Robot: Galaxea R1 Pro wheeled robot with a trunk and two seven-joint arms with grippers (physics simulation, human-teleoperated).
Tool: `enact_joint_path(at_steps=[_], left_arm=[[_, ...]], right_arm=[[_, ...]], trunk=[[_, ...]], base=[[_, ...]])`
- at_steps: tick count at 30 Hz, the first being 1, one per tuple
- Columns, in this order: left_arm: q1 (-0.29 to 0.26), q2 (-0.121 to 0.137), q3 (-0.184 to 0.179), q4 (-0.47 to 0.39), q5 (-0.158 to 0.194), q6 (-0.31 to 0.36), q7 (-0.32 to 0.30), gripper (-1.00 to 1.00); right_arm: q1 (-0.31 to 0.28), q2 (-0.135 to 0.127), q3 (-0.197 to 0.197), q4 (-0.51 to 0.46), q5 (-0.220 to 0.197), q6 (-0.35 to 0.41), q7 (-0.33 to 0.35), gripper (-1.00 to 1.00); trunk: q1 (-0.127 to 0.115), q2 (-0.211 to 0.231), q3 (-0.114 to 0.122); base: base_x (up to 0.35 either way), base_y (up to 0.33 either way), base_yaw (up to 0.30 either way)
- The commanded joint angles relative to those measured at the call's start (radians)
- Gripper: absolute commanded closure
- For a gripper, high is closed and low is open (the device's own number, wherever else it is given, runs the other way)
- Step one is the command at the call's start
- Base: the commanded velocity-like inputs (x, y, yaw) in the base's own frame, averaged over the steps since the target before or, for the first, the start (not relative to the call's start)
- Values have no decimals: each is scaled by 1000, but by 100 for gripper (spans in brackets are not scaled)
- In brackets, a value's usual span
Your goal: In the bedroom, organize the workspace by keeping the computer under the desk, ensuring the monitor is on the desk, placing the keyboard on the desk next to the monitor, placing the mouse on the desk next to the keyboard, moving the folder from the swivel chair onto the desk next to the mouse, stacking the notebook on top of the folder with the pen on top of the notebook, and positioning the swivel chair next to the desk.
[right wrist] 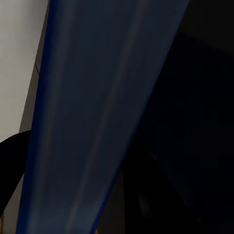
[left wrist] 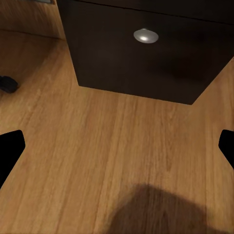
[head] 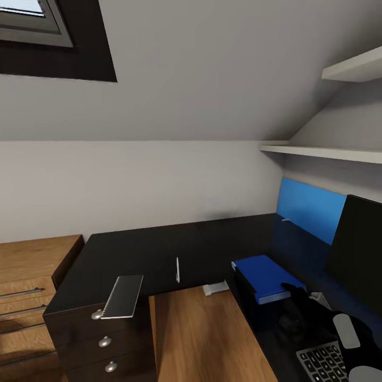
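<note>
right end effector (head: 293, 291) holding the blue folder (head: 265, 276) above the desk (head: 148, 254).

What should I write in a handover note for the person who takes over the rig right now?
Left gripper: open, holding nothing, low over the wooden floor before the drawer unit.
Right gripper: holding the folder by its near edge, above the desk.
Done: monitor and keyboard on the desk.
Pen lies alone on the desk; a flat grey thing, maybe the notebook, overhangs the desk's corner.
Left: folder onto desk, notebook onto folder, pen on top; check mouse and chair.
</note>
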Motion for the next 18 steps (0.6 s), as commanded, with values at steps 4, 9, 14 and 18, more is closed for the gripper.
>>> enact_joint_path(at_steps=[4, 9, 14, 18], left_arm=[[0, 0, 2, 0, -6, -2, 3, -100], [-1, 2, 3, 0, -5, -2, 3, -100], [-1, 3, 4, 0, -4, -2, 3, -100], [-1, 3, 4, 0, -4, -2, 3, -100]], right_arm=[[-1, 0, -4, 0, 19, 3, 4, 100], [-1, 0, -4, 0, 19, 3, 3, 100], [-1, 0, -4, 0, 19, 3, 2, 100], [-1, 0, -4, 0, 19, 3, 2, 100]], trunk=[[0, -1, -1], [0, -1, -1], [0, -1, -1], [0, -1, -1]], base=[[0, 0, 0], [4, -27, 0], [52, -71, 0], [10, -12, 0]])
